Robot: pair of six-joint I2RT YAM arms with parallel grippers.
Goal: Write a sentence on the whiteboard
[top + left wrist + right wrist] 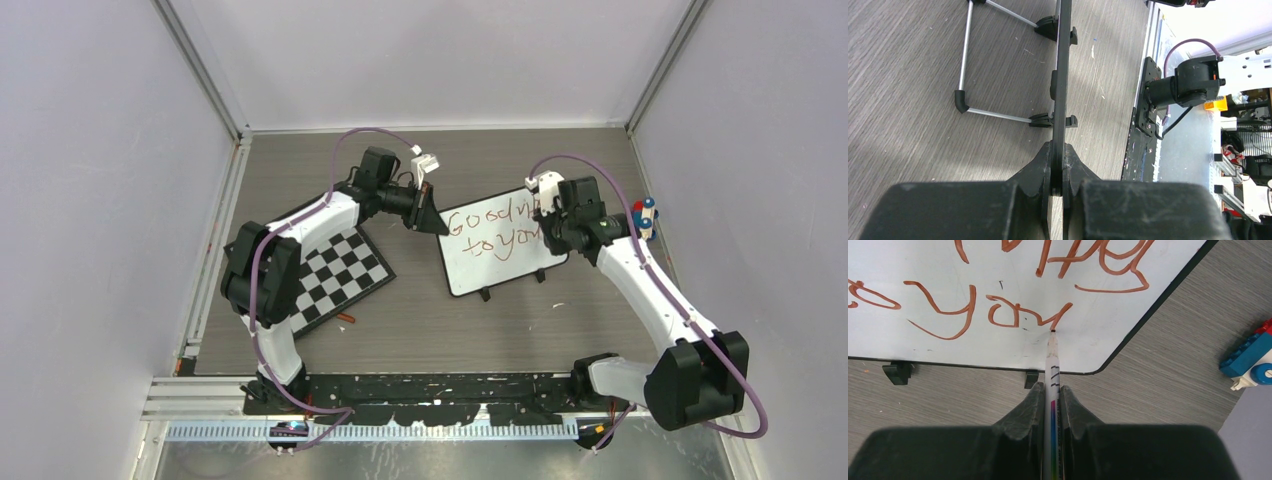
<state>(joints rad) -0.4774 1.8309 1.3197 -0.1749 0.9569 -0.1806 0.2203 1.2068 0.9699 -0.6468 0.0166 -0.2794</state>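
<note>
The whiteboard [505,265] is propped on its two black feet near the middle of the table [450,330], between the two arms, with its face tilted up toward the overhead camera. Its left edge is pinched by the left gripper [1058,150], whose fingers are pressed tight against the thin black frame. A marker [1053,360] is clamped between the fingers of the right gripper [1052,390], and its tip is set against the board at the foot of the last stroke of the lower line. The sentence [490,230] is written in red-brown in two lines and is partly hidden by the right gripper in the overhead view. A checkerboard [340,275] is laid flat to the left of the board, and a blue, red and white toy block [1248,360] is seen near the board's right corner.
</note>
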